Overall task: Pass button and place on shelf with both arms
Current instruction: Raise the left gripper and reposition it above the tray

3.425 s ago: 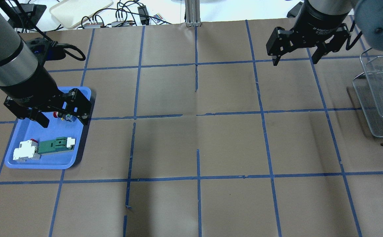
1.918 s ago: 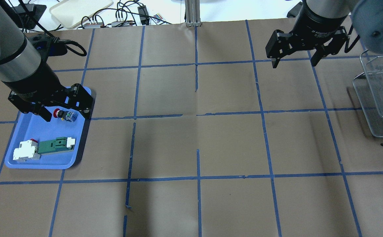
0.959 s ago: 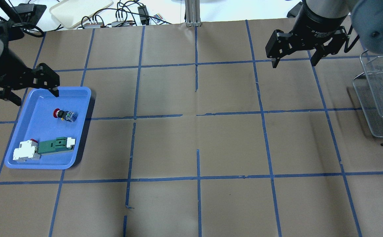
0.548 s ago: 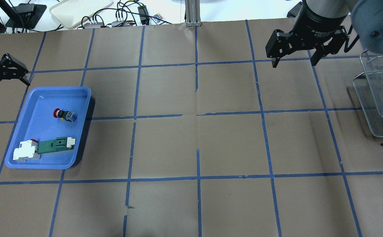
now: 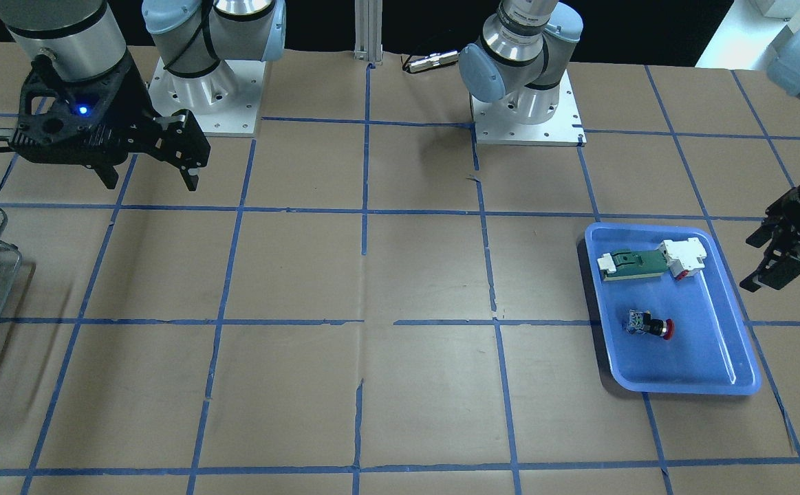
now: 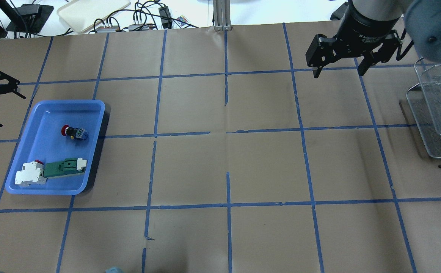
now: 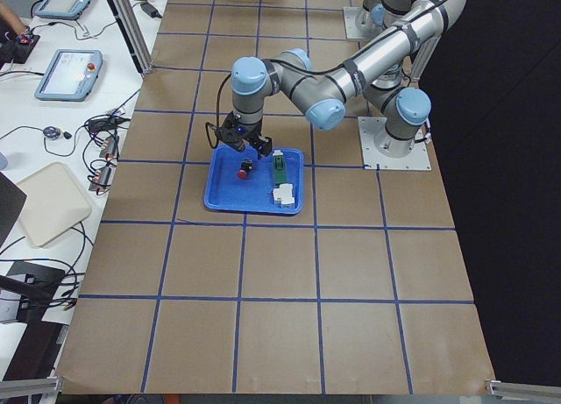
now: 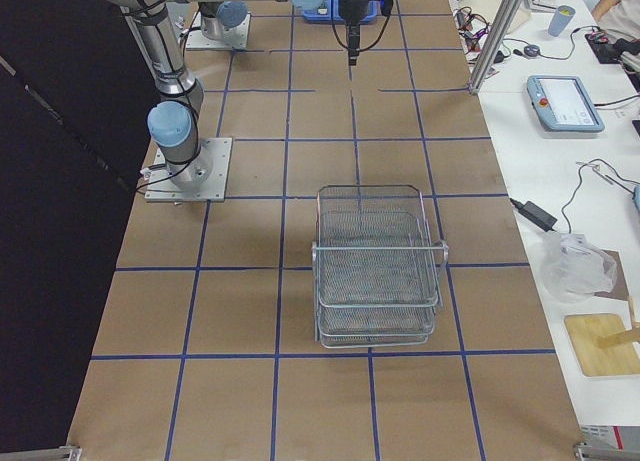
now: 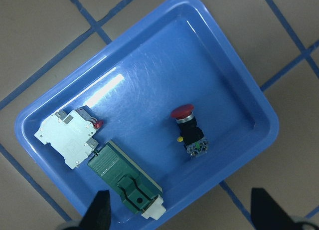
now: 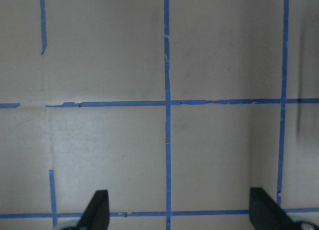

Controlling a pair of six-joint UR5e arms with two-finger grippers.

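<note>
Two open, empty black two-finger grippers.
Left gripper (image 6: pixel 12 112) beside solid blue plastic tray (image 6: pixel 96 105) containing small red-capped push-button switch (image 6: pixel 74 132); right gripper (image 6: pixel 338 74) well apart.

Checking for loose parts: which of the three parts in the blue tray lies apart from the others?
The red-capped push-button; it lies alone, while the white block and the green-and-white part lie against each other.

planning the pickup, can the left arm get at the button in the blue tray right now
Probably yes. The left gripper hangs open beside the blue tray, and the button lies alone, uncovered, apart from the green-and-white part.
</note>
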